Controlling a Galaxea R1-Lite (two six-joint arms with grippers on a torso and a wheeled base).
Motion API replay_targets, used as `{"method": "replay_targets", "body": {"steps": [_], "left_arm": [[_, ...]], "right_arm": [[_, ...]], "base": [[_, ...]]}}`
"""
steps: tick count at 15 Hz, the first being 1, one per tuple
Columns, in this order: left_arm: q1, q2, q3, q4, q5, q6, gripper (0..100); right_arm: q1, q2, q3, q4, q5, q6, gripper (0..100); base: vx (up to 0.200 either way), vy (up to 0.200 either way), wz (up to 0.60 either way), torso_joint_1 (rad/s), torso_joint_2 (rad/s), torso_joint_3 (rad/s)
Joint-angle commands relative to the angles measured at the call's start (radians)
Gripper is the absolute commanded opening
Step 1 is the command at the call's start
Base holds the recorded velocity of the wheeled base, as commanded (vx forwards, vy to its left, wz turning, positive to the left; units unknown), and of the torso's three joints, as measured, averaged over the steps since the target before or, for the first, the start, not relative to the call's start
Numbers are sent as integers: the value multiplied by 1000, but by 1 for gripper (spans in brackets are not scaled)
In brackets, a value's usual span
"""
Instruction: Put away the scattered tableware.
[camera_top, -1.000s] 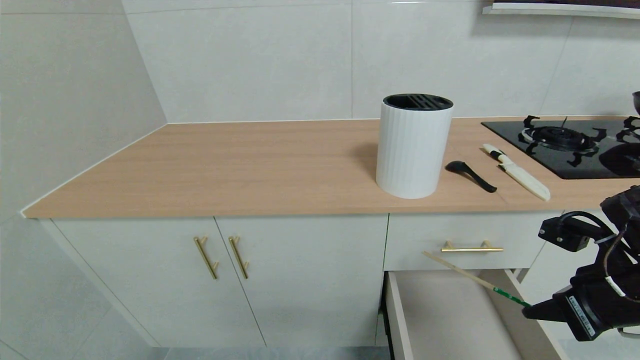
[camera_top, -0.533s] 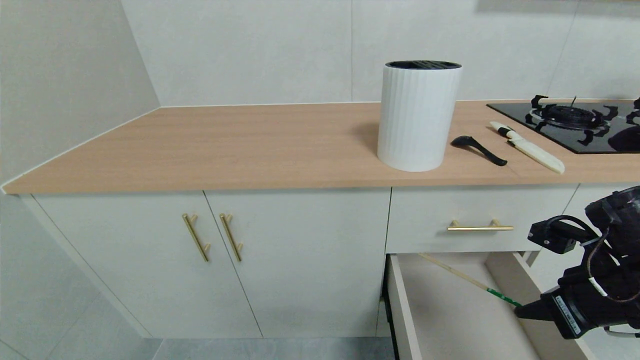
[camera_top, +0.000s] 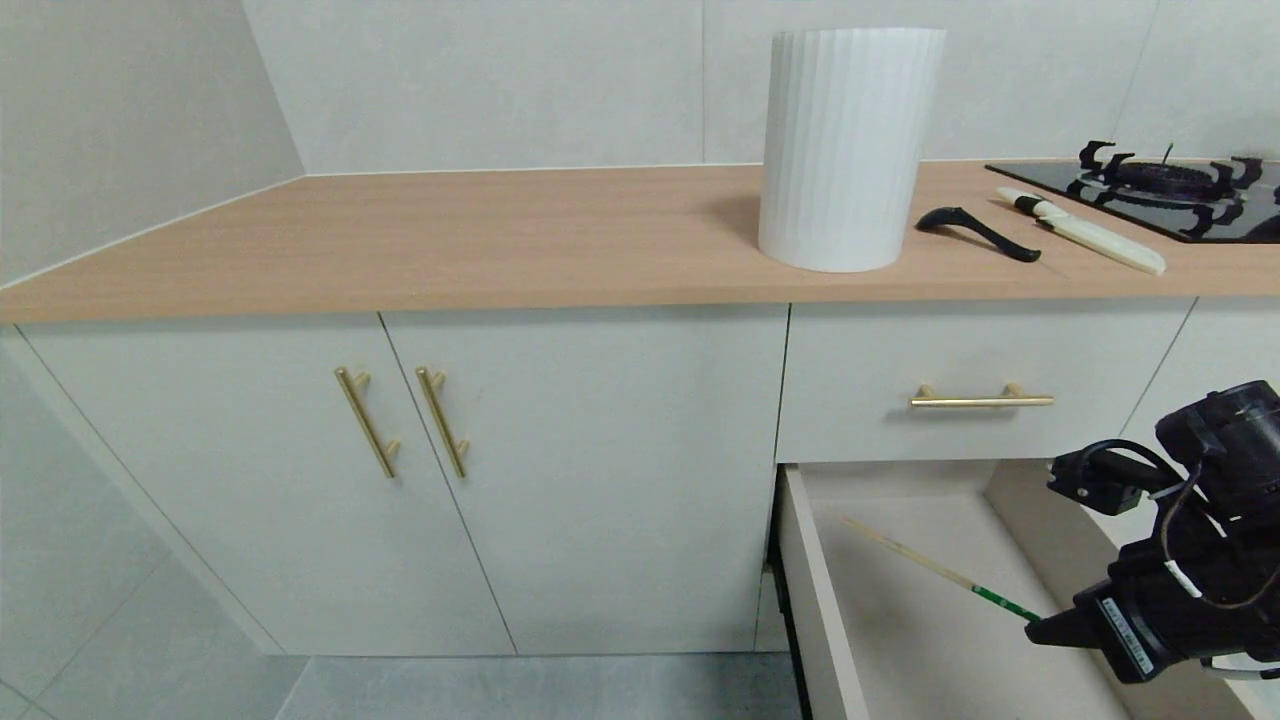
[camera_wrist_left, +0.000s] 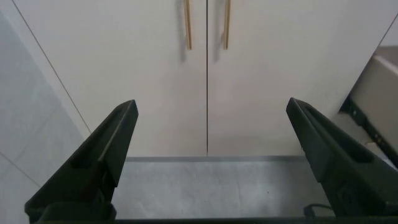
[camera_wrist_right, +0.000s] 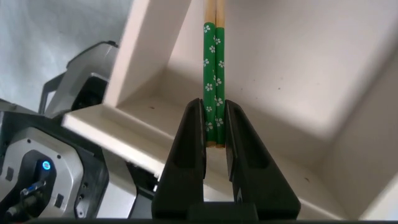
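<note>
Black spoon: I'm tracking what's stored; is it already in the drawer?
No, the black spoon lies on the countertop beside the white utensil holder.

Pale bamboo chopsticks (camera_wrist_right: 214, 81) with green ends carrying white flower print, ribbed white holder (camera_top: 848, 150), black spoon (camera_top: 978, 232), cream knife (camera_top: 1085, 232) with black band, light wood-grain bench (camera_top: 450, 235), gold drawer handle (camera_top: 981, 401), black hob (camera_top: 1150, 190)

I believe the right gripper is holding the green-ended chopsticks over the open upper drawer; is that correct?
Not quite. The head view shows the right gripper holding the chopsticks over the open lower drawer; the upper drawer is shut.
</note>
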Motion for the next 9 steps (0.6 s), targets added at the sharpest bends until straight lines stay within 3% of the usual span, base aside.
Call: {"method": "replay_targets", "body": {"steps": [1,9], "left_arm": [[0,2,0,0,1,0,100],[0,2,0,0,1,0,100]], "right_arm": [[0,4,-1,-1,0,0,0],[4,22,-4,-2,0,0,0]], "base": [[0,0,0,-41,281,203],[0,0,0,-8,37,23]]}}
